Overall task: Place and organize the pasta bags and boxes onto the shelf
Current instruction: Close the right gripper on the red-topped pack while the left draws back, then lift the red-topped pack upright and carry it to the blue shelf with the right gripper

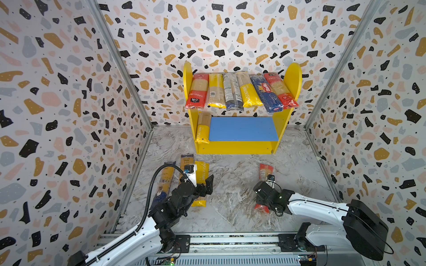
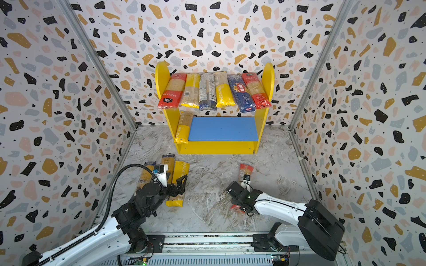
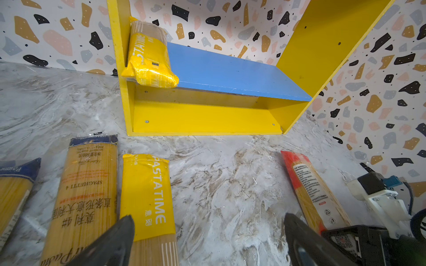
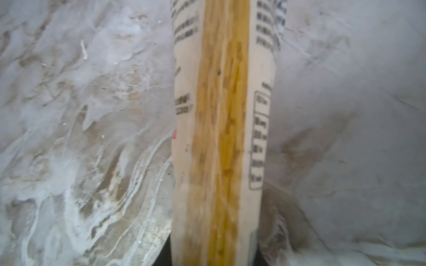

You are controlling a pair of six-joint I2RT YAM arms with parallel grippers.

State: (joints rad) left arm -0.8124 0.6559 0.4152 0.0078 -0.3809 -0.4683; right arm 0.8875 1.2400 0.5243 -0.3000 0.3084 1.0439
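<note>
Clearly the right jaws are pressed in on the red packet (image 1: 265, 171), which lies flat on the counter (image 1: 230, 188). In the right wrist view its clear window and white printed panels (image 4: 221, 115) run straight out ahead from between the jaws, so the pinch goes across the narrow width. Along the length the grip sits well in from both ends. A hold across the width suits a long, slippery bundle, as the spaghetti inside stiffens it lengthwise.

The left jaws are spread wide and hold nothing. One dark finger (image 3: 115, 239) hangs over the yellow PASTATIME packet (image 3: 147, 195) and the other over bare counter. Two blue-gold packets (image 3: 87, 195) lie just beyond that yellow one, on the side away from the right jaws. Parked there, the left jaws seem to wait their turn and leave the middle free.

The shelf (image 1: 237, 147) stands well ahead of both jaws. Its upper tier carries six packets (image 1: 232, 92) side by side, so it looks full. On the blue lower board (image 1: 244, 129) one yellow packet (image 1: 203, 129) is tucked against the side wall on the left jaws' side, probably to save room. The open stretch beside it looks like the natural place for the red packet
</note>
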